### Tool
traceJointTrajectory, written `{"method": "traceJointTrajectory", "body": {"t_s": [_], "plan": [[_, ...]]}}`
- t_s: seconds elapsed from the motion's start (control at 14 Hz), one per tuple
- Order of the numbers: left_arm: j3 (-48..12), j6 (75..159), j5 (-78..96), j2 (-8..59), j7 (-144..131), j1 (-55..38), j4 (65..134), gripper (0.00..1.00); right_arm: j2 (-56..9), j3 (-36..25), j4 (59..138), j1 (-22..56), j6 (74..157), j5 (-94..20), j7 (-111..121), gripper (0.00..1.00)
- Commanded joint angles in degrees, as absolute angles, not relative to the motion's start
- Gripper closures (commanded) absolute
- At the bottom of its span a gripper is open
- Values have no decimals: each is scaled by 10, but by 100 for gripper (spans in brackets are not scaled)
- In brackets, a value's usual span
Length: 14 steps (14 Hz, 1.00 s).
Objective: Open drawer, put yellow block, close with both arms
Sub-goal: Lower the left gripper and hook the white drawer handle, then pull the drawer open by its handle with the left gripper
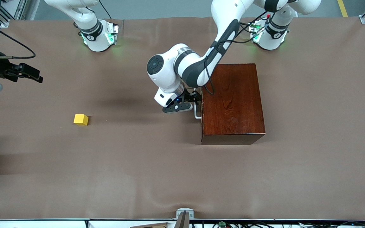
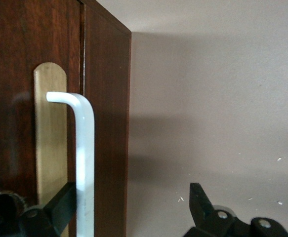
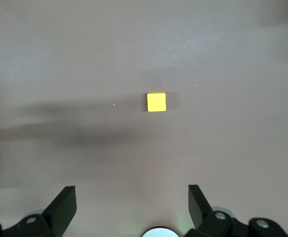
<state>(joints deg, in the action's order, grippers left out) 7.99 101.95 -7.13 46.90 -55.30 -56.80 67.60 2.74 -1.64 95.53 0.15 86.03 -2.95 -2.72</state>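
Left gripper point(image 2: 134, 207) at drawer handle point(image 2: 84, 158); jaws released.
Handle sits between left jaws; yellow block point(image 3: 156, 101) lies ahead of right gripper's point(image 3: 132, 205) spread jaws.

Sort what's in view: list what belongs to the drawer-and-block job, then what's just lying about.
Belongs to the job:
- drawer, shut, in the dark wooden box
- white handle
- yellow block, on the table toward the right arm's end
- left gripper, open at the handle
- right gripper, open, up over the table, waiting

Just lying about:
- nothing; only the brown table cover
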Motion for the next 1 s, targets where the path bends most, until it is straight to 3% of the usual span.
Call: {"method": "traceJointTrajectory", "body": {"t_s": [0.0, 0.93], "plan": [[79, 1044, -71, 483, -593, -571, 656, 0, 33, -12, 954, -4, 857, -34, -18, 0], [29, 1302, 10, 499, -760, -572, 652, 0, 24, -15, 938, -11, 856, -28, -25, 0]]}}
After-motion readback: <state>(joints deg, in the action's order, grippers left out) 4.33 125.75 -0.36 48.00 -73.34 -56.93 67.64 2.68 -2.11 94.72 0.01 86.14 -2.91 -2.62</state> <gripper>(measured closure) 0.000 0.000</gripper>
